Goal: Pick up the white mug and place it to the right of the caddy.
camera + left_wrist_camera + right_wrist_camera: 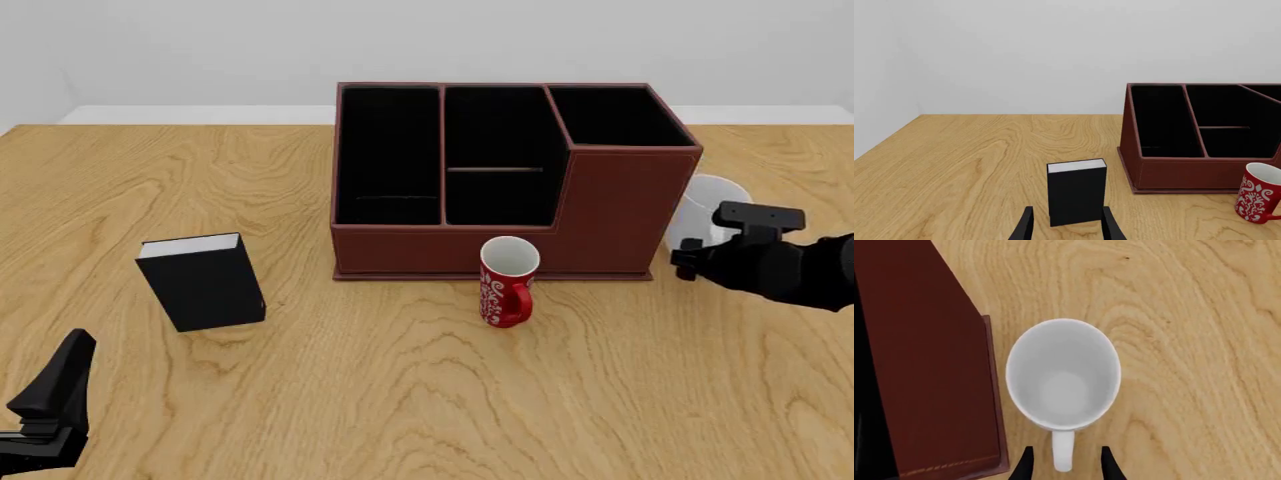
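White mug point(1063, 375) standing upright on the wood table point(400, 400), just beside the right end of the caddy point(507, 180); already on the right side of that big red-brown box, so likely at the letting-go step, or just about to grab; cannot tell which.

Right gripper point(1065, 462) over the near side of the mug, looking straight down; fingers apart, one on each side of the loop handle point(1063, 455), not squeezing it as far as can be seen. Left gripper point(1067, 225) low at the near left of the table, fingers apart too, holding nothing, pointed at the small black book point(1077, 192).

To do this step well: keep the mug flat on its bottom; keep the fingers wide and lift straight up so the handle is not bumped; stay off the caddy wall, which sits very close; no sideways push, or the mug may tip or slide.

Right wrist view: shows the inside of the mug, the handle between the fingers, and the thin gap to the caddy; front view hides the handle and the fingers behind the dark arm. Front view: shows the whole table, with the red mug point(507, 283) near the caddy front and the book far off at left; left wrist view: shows the book standing up, with white page edges on top.
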Available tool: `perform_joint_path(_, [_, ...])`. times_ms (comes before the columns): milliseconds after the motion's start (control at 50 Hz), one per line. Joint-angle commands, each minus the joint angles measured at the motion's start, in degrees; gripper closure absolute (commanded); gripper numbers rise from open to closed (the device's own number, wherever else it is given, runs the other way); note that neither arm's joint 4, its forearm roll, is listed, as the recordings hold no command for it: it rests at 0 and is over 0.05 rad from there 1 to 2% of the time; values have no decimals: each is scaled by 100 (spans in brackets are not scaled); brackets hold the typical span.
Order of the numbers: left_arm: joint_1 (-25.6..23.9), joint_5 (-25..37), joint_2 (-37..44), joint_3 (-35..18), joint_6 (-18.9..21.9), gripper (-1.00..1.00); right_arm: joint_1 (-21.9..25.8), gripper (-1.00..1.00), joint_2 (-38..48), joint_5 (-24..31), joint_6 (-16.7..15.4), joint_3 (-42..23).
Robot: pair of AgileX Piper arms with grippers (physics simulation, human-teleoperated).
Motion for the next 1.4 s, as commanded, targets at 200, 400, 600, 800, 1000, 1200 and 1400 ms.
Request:
perform_joint_path(200, [0, 0, 0, 0, 0, -100, -19, -100, 0, 19, -9, -15])
perform_joint_path(400, [0, 0, 0, 0, 0, -100, -40, -100, -79, 9, -27, 34])
perform_joint_path(600, [0, 0, 0, 0, 0, -100, -47, -100, -310, 74, -31, 107])
perform_joint_path(800, [0, 0, 0, 0, 0, -100, -4, -100, -399, -4, 18, 251])
perform_joint_path(1000, [0, 0, 0, 0, 0, -100, 2, -100, -592, -4, 19, 375])
perform_joint_path(1200, [0, 0, 0, 0, 0, -100, 15, -100, -872, 14, 56, 541])
perform_joint_path(1400, [0, 0, 0, 0, 0, -100, 16, -100, -1150, 27, 32, 711])
